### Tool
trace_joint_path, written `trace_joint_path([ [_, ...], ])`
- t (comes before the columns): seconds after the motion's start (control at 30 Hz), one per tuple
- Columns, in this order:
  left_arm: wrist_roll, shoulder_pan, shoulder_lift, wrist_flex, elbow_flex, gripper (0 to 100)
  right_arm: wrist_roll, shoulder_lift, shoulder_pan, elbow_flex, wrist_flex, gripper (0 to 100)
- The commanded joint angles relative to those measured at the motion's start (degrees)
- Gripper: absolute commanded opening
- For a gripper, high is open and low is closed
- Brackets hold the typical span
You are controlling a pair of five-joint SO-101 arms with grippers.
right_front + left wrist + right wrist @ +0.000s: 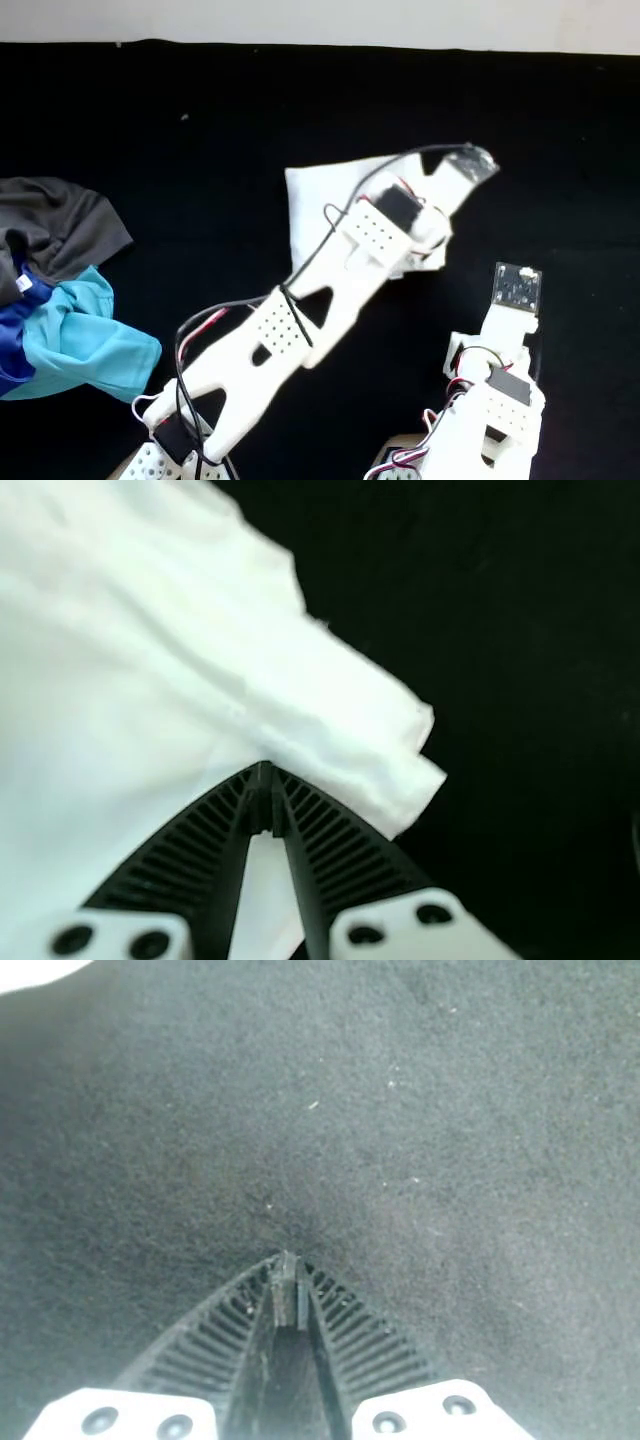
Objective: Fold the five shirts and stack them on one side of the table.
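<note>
A: Left hand [262, 785] first: fingers pressed together, tips meeting right on the white shirt [150, 680]. Whether a sliver of cloth is nipped between them, I can't tell.

B: And the shirt itself?

A: Mid-counter, folded into a compact block. Its layered corner sits just beside those tips, with the black counter [520, 630] beyond.

B: The right hand [287, 1290]?

A: Also pressed together, holding nothing, low over bare counter and apart from the shirt.

B: What could go wrong from here?

A: My call is the fold coming undone. If those tips drag sideways, or lift with cloth caught, the top layers slide and that corner opens. The stacked edges look loose there.

B: And getting it to one side?

A: One closed hand shoving a soft block may bunch it rather than slide it. The other hand sits too far off to steady anything.

B: What does the overhead camera add?

A: The layout. A crumpled pile waits at the counter's left side: the grey shirt [60, 220], the teal shirt [85, 335], and the blue shirt [18, 340] tucked between, all well apart from the white one.

B: And the wrist camera in return?

A: The contact point and the layered edges up close. From above, the arm covers that part of the shirt.
</note>
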Motion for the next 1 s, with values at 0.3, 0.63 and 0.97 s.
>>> trace_joint_path([
  [0.3,0.4,4.2,-2.5,-7.2,-1.7,1,-0.1,-0.1,-0.4,0.7,-1.3,0.7],
  [0.63,0.4,1.1,-21.4,14.3,-1.6,1,-0.1,-0.1,-0.4,0.7,-1.3,0.7],
  [0.97,0.4,-13.6,-39.2,14.8,14.6,1,-0.1,-0.1,-0.4,0.7,-1.3,0.7],
])
